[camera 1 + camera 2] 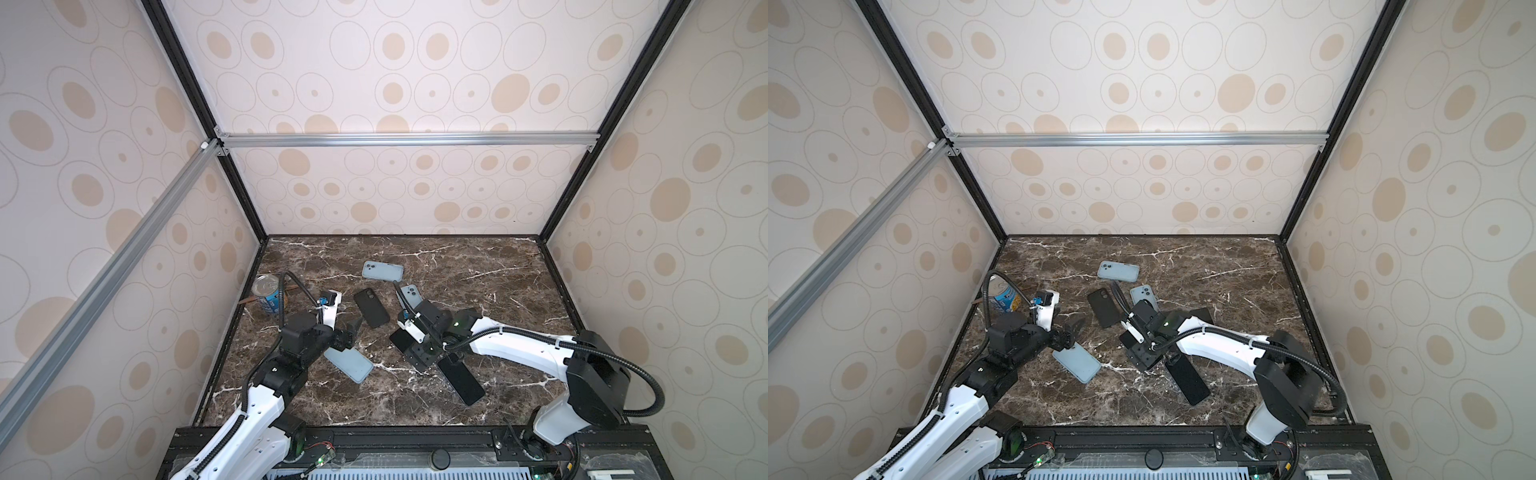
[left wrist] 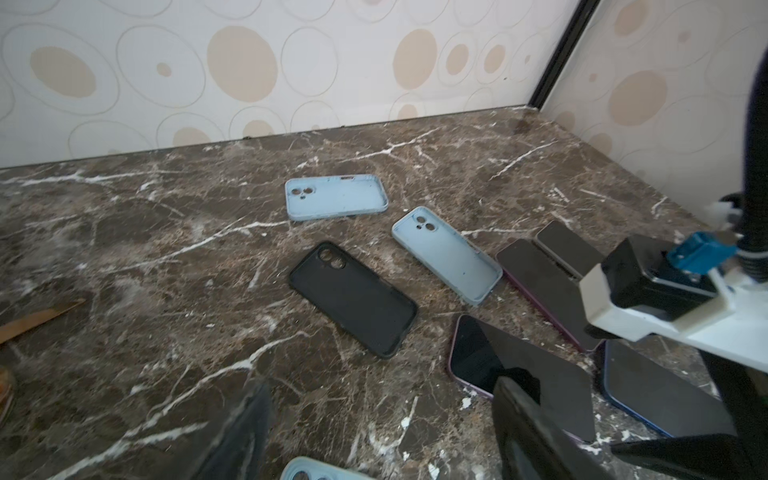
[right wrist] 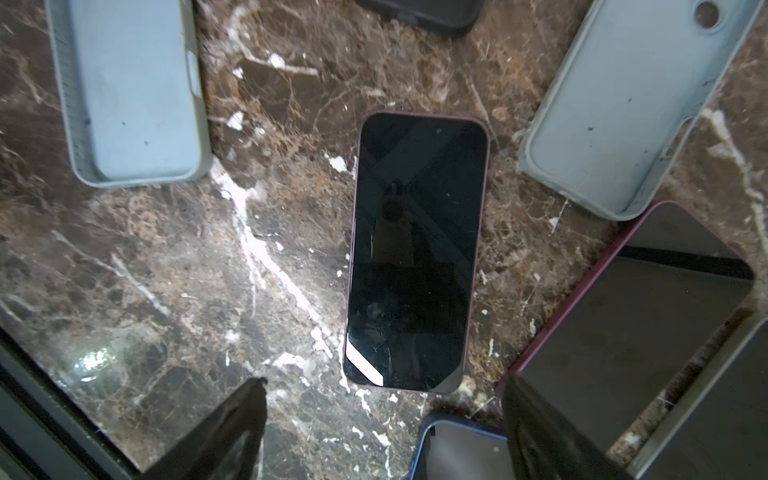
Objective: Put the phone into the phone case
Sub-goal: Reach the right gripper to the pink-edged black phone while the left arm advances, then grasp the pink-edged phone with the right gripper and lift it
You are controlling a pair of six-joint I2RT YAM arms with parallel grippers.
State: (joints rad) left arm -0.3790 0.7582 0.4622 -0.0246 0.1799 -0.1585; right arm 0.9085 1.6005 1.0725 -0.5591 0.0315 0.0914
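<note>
Several phones lie screen-up on the marble table. One with a purple rim lies straight below my right gripper, which hangs open and empty above its near end. Beside it lie another purple-rimmed phone and a blue-rimmed phone. Three light blue phone cases and a black case lie open side up. My left gripper is open and empty, well above the table, just past the nearest blue case.
A soda can stands by the left wall with a wooden stick beside it. A long black phone lies toward the front. Patterned walls enclose the table on three sides.
</note>
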